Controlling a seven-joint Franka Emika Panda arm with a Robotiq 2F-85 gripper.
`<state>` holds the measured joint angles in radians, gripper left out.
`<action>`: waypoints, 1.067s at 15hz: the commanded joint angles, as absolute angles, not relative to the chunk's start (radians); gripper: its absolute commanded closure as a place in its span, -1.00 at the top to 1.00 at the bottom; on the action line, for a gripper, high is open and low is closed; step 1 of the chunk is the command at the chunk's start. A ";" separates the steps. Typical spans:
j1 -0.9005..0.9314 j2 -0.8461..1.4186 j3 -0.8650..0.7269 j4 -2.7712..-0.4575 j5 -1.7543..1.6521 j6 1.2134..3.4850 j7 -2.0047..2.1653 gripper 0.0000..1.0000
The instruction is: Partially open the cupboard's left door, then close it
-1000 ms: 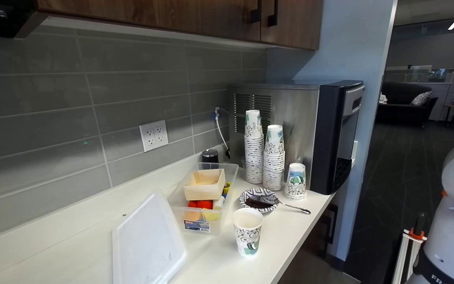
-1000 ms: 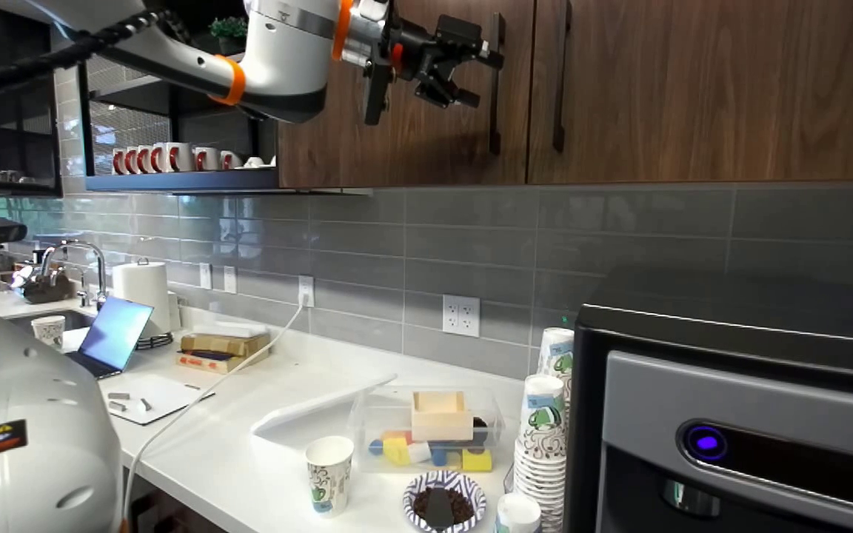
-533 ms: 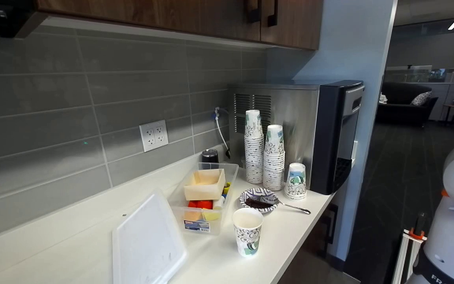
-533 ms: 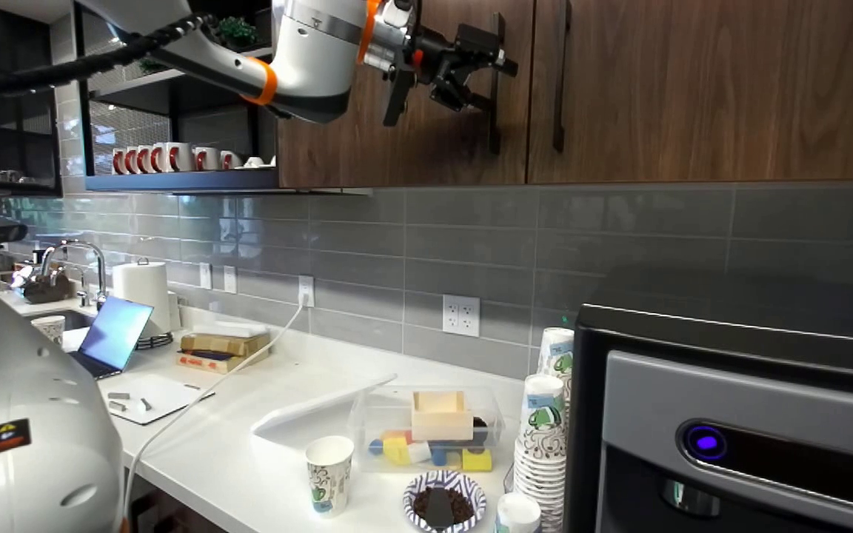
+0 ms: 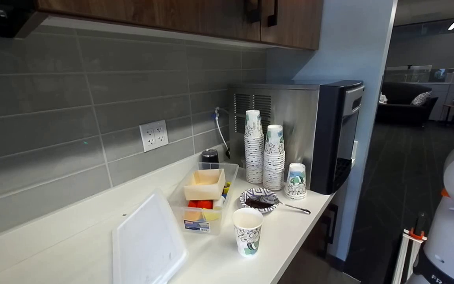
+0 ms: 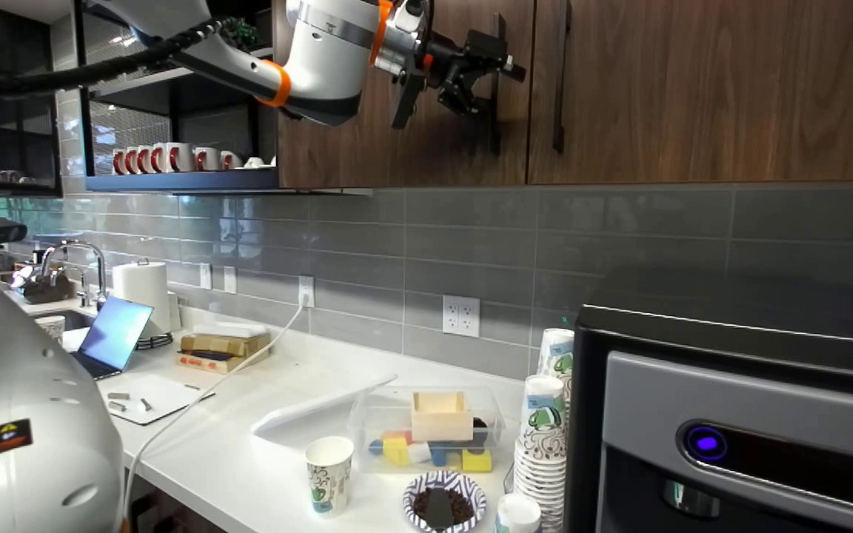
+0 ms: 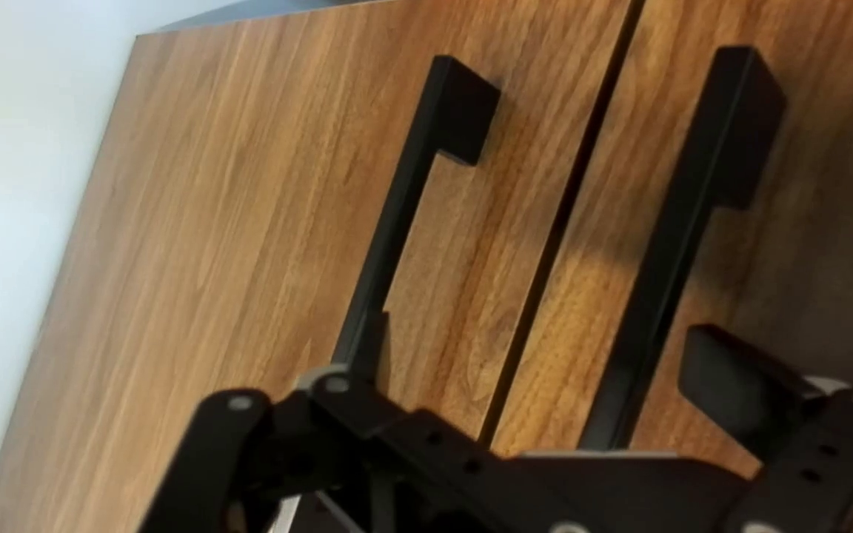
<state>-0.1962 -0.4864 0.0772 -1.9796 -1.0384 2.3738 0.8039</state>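
Observation:
The cupboard (image 6: 693,96) is dark brown and shows in both exterior views (image 5: 191,17). Its left door (image 6: 434,159) lies flush with its neighbour. In the wrist view, which seems upside down, the left door (image 7: 826,244) is on the right. Its black bar handle (image 6: 494,137) also shows in the wrist view (image 7: 663,274). My gripper (image 6: 501,91) is open at this handle. In the wrist view the gripper (image 7: 545,359) has its fingers apart, with the left door's handle between them. One finger overlaps the neighbouring door's handle (image 7: 400,215); contact cannot be told.
A steel and black dispenser (image 6: 737,414) stands at the right. The counter holds stacked cups (image 5: 274,157), a clear bin (image 5: 199,221), a patterned bowl (image 5: 259,200) and a paper cup (image 5: 247,232). An open shelf (image 6: 182,181) with mugs adjoins the cupboard.
The arm and gripper have moved right and slightly down, towards the left door's handle. The doors have not moved.

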 commanded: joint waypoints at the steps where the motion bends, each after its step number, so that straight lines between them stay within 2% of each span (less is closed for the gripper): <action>1: -0.204 -0.472 0.063 -1.942 -1.076 2.368 0.856 1.00; 7: -0.226 -0.505 0.054 -1.968 -1.092 2.330 0.937 1.00; 16: -0.191 -0.603 0.107 -2.026 -1.070 2.023 0.997 1.00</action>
<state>-0.1938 -0.5345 0.1128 -1.9719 -1.0524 2.1434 0.9769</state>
